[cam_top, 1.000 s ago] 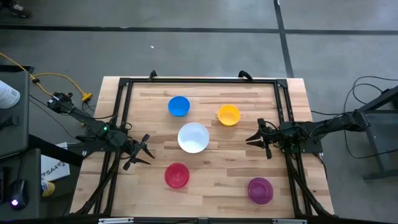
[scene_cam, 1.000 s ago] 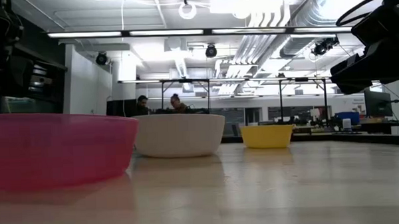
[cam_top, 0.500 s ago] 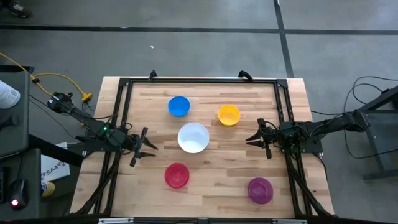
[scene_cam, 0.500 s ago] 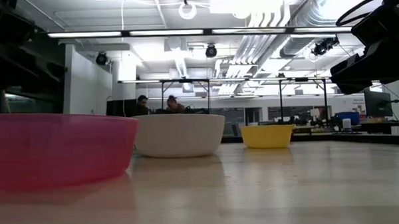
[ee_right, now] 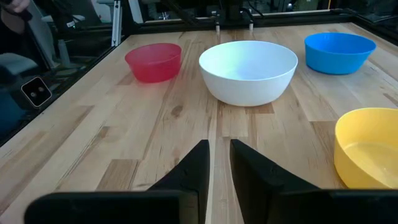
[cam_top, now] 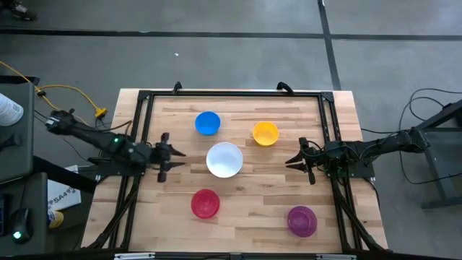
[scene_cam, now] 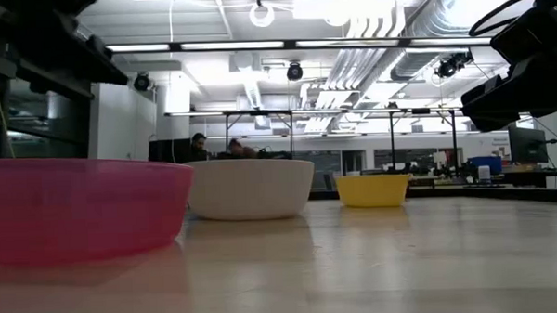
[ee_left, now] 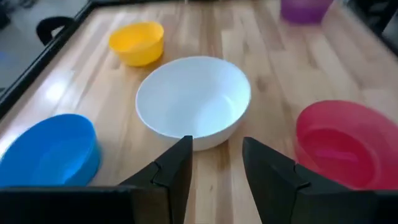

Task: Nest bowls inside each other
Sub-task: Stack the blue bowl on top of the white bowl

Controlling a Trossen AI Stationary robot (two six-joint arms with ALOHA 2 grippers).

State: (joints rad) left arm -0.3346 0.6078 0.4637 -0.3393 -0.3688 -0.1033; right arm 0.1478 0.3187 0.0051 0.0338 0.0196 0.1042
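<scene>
Five bowls stand apart on the wooden table, each upright on its base: white [cam_top: 224, 159] in the middle, blue [cam_top: 207, 123] and yellow [cam_top: 265, 133] toward the far edge, red-pink [cam_top: 205, 204] and purple [cam_top: 302, 221] toward the near edge. My left gripper [cam_top: 172, 154] hovers open to the left of the white bowl [ee_left: 193, 102], pointing at it, with nothing between its fingers. My right gripper [cam_top: 293, 160] hangs to the right of the white bowl [ee_right: 249, 71], its fingers a narrow gap apart and holding nothing.
A black metal frame [cam_top: 231, 94] runs along the table's far, left and right sides. Bare wood lies between the bowls. The low view shows the red-pink bowl [scene_cam: 76, 205] close by, with the white [scene_cam: 250, 188] and yellow [scene_cam: 373, 190] bowls behind it.
My left gripper has risen and swung toward the table's far edge, from beside the red-pink bowl to level with the white bowl, and has turned to point at it. Its fingers have stayed open. The bowls and my right gripper have kept still.
</scene>
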